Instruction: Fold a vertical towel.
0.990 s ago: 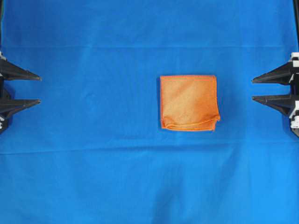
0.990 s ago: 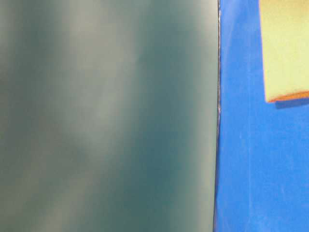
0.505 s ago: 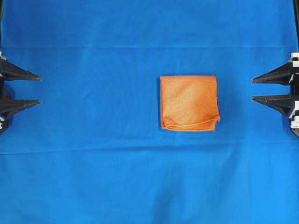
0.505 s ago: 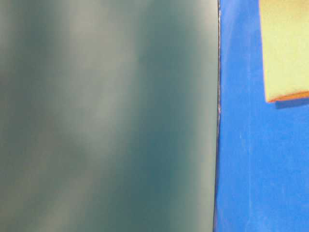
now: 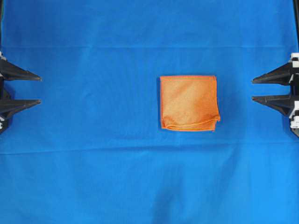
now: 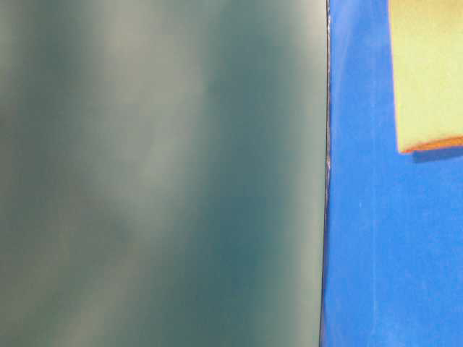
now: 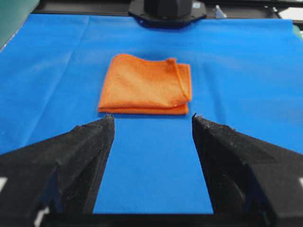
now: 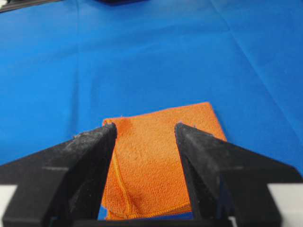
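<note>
**A:** Where's the towel?

**B:** The towel [image 5: 189,103] lies flat on the blue sheet [image 5: 93,163], a bit right of centre in the overhead view. Already folded: near-square, layered. Near edge shows a loose stitched hem curling over the lower layer, bottom-right corner sticking out slightly. The other three edges look straight.

**A:** Wrist views agree?

**B:** Yes. Left wrist view has the towel [image 7: 146,85] ahead of the fingers, well apart from them, with the doubled edge and overlapping hem on its right side. Right wrist view has the towel [image 8: 156,156] nearer, partly behind the fingertips in frame. Can't tell height above it from that view; the overhead view shows the tips clear of the cloth.

**A:** Grippers?

**B:** Left gripper [image 5: 39,89] sits at the left edge of the overhead view, jaws spread, nothing between them. Right gripper [image 5: 252,90] at the right edge, same: jaws apart, empty. Both point inward toward the towel, neither touching it. The right one is nearer to it than the left.

**A:** Table-level camera?

**B:** Mostly useless. A blurred grey-green surface [image 6: 159,173] fills the left two thirds. To the right, a strip of blue sheet, and a pale yellowish patch with an orange lower edge [image 6: 430,72] at top right. Can't tell for sure what that is.

**A:** Sheet condition?

**B:** Light crease lines running across it, otherwise flat.
</note>
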